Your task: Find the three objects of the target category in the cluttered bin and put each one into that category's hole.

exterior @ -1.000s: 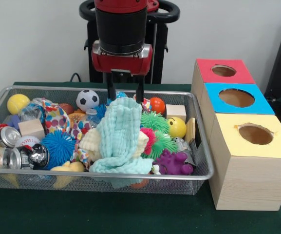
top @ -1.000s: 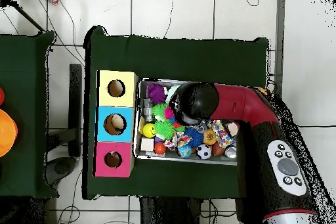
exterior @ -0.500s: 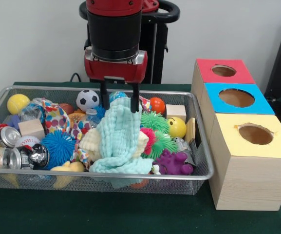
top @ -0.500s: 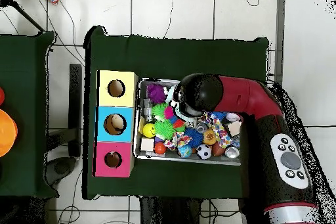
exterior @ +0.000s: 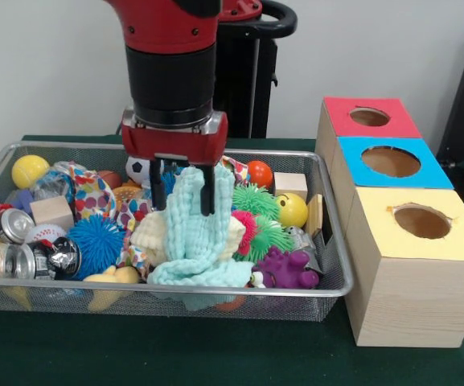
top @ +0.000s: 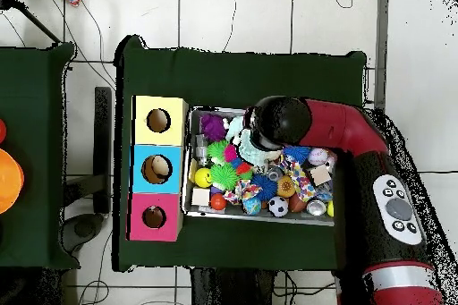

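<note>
The pincer point(exterior: 182, 189) stands low over the middle of the wire bin point(exterior: 328, 233), and I read its two black fingers point(exterior: 207, 190) as spread apart, straddling the top of the mint-green cloth point(exterior: 199, 233). One finger lies in front of the cloth's upper fold, the other at its left edge; I cannot tell whether either presses the fabric. The cloth rises as a heap at the bin's centre and drapes down to the front rim.

In the overhead view the red arm point(top: 344, 131) covers only the bin's top right corner, and the pincer itself is hidden under the wrist.

Contents noted around the cloth: a soccer ball point(exterior: 137, 166) just behind the pincer, a blue spiky ball point(exterior: 95, 241) to the left, a green spiky ball point(exterior: 256, 199) and a yellow smiley ball point(exterior: 293, 210) to the right, a purple toy point(exterior: 286, 269) at the front right, crushed cans point(exterior: 22, 259) at the front left, a wooden block point(exterior: 52, 212) and a yellow ball point(exterior: 29, 170) at the far left.

Beside the bin on the green bench point(exterior: 175, 354) stand three boxes, each with a round hole: red box point(exterior: 340, 112), blue box point(exterior: 424, 173), yellow box point(exterior: 408, 241).
</note>
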